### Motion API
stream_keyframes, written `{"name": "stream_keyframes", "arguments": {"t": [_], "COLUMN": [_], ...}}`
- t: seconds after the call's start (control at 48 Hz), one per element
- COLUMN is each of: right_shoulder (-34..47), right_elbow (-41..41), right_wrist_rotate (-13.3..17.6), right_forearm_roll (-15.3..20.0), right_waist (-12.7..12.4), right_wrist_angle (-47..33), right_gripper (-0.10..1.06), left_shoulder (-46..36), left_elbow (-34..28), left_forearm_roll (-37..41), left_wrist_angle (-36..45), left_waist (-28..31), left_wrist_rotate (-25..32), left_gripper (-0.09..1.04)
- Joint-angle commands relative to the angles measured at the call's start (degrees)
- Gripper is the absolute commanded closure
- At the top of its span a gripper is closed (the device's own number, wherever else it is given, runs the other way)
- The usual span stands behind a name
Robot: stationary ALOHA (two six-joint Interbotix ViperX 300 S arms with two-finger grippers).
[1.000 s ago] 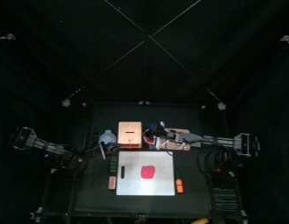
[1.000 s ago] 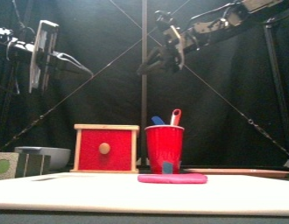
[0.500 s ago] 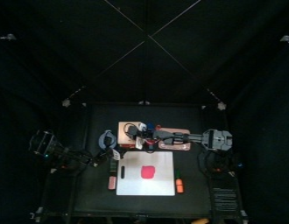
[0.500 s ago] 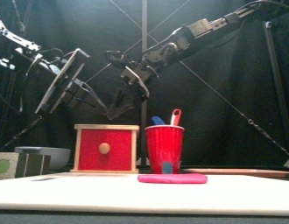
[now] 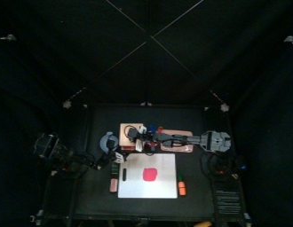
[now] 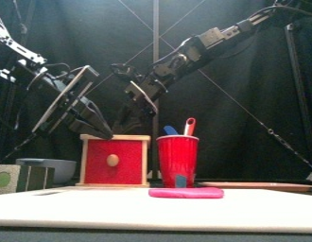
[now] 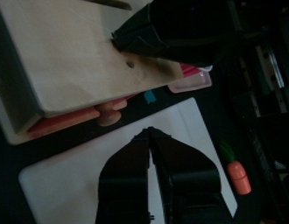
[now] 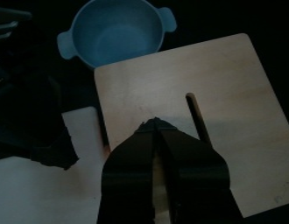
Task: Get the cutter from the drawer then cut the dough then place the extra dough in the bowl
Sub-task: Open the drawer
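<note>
Cutter unseen, presumably behind the closed drawer front (image 6: 114,161).
Top: right gripper (image 5: 142,135) hung over wooden box (image 5: 130,133). Front: left gripper (image 6: 103,127) hovered just above the box. Left wrist: jaws together, knob (image 7: 112,112) close ahead, facing near. Right wrist: jaws together.

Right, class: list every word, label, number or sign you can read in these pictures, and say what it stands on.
None can be read: the box, cup, board, bowl and dough show no print.
</note>
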Motion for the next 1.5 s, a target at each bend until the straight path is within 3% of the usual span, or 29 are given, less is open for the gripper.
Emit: {"name": "stream_keyframes", "arguments": {"t": [0.021, 0.125, 0.25, 0.438, 0.854, 1.5], "right_shoulder": [-1.1, -1.1, -1.1, -1.1, -1.1, -1.1], "right_elbow": [-0.4, -0.4, -0.4, -0.5, -0.1, 0.0], "right_wrist_rotate": [0.0, 0.0, 0.0, 0.1, 0.3, 1.0], "right_forearm_roll": [0.0, -0.1, -0.3, -0.7, -0.8, -0.7], "right_waist": [0.2, 0.4, 0.4, 0.4, 0.4, 0.9], "right_wrist_angle": [1.1, 1.3, 1.4, 1.4, 1.3, 1.8], "right_gripper": [0.94, 0.94, 0.94, 0.94, 0.94, 0.94], "left_shoulder": [-0.2, 0.0, 1.1, 4.1, 6.9, 8.5], "left_elbow": [-1.5, -2.4, -2.9, -4.6, -5.5, -5.8], "left_forearm_roll": [-1.2, -4.7, -9.1, -11.9, -10.1, -9.0], "left_wrist_angle": [-0.1, 0.6, 1.9, 2.7, 0.8, 1.1], "left_waist": [0.0, 0.0, 0.2, 0.8, 6.9, 7.5], "left_wrist_rotate": [0.0, 0.1, 0.1, 0.2, 0.4, 0.4], "left_gripper": [0.19, 0.05, 0.00, 0.00, 0.00, 0.09]}}
